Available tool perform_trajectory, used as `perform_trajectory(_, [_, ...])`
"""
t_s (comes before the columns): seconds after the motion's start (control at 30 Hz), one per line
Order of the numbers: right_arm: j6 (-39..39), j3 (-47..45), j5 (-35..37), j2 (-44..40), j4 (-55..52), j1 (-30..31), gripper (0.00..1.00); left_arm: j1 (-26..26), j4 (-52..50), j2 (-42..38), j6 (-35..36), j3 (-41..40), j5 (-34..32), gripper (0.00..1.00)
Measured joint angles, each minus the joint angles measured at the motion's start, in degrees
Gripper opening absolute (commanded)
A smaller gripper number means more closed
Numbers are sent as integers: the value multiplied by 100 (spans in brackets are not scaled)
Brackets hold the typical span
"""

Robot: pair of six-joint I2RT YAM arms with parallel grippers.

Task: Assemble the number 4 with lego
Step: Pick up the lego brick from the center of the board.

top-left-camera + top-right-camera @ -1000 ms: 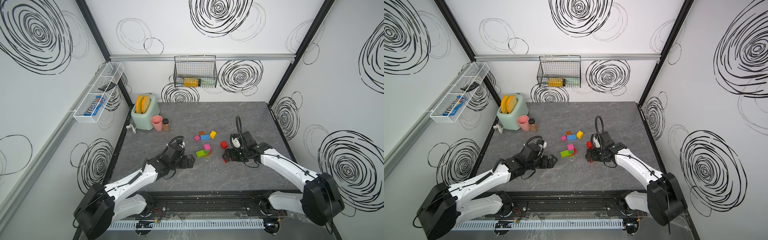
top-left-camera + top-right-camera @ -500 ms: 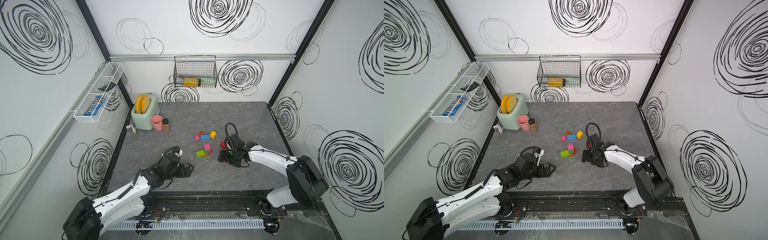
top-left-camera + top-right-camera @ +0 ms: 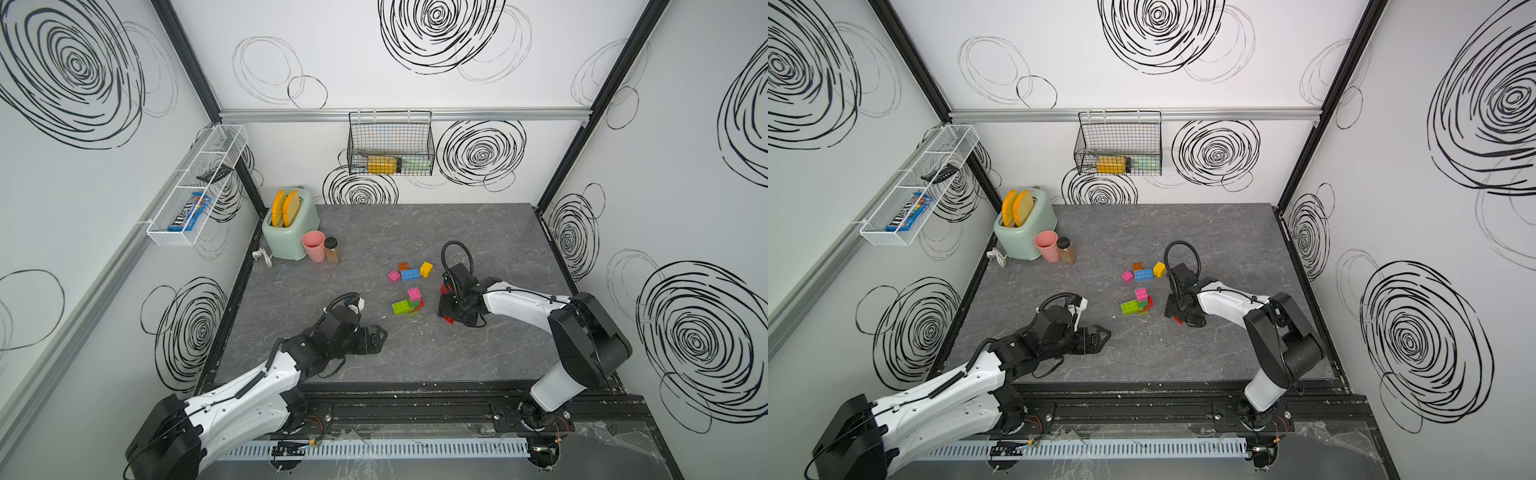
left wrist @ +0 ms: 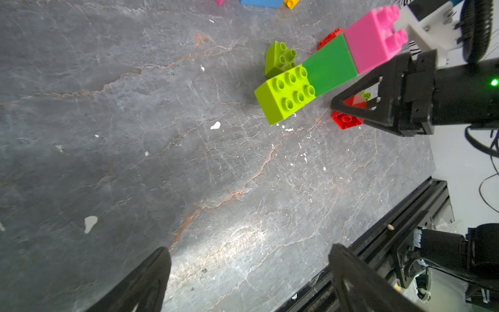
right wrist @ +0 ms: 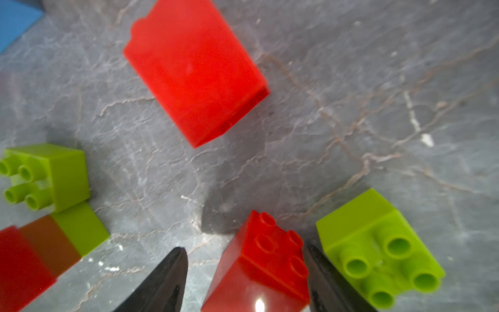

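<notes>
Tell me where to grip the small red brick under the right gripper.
Take the small red brick by its two flat, parallel side walls, coming straight down from above. Its studs face sideways, so that side offers no flat hold. The lime brick sits close beside one wall, so room there looks tight.
</notes>
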Motion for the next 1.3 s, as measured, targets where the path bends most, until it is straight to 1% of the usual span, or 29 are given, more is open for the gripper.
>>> perform_trajectory(0.13, [-109,17,181,37,-66,48,58,0,4,122,61,17,2,96])
perform_trajectory(0.3, [-275,20,339,37,-179,184,53,0,4,234,114,66,2,96])
perform_trajectory(0.53, [-610,20,409,37,-190,221,46,2,63,297,173,107,13,96])
perform_trajectory(0.63, [-807,15,463,13,-175,256,40,50,81,323,238,140,133,96])
perform_trajectory(0.7, [-994,-13,522,-120,-166,308,39,133,79,354,334,236,332,96])
perform_trajectory(0.77, [-1261,-83,570,-450,-133,468,41,229,37,393,463,426,562,96])
perform_trajectory(0.87, [-1823,-195,592,-1244,59,918,41,306,-107,487,710,920,942,97])
perform_trajectory(0.93, [-2282,-302,649,-1871,358,1379,39,317,-251,564,901,1375,1215,97])
perform_trajectory(1.03, [-2817,-549,673,-2608,892,1917,36,317,-417,595,1106,1961,1552,98])
perform_trajectory(1.17, [-3386,-949,616,-3274,1434,2129,36,337,-734,619,1377,2551,1886,99])
perform_trajectory(1.23, [-3746,-1193,487,-3552,1729,2190,36,339,-914,704,1497,2750,2059,95])
perform_trajectory(1.3, [-4164,-1504,313,-3869,2105,2284,36,310,-1093,833,1644,2905,2157,95])
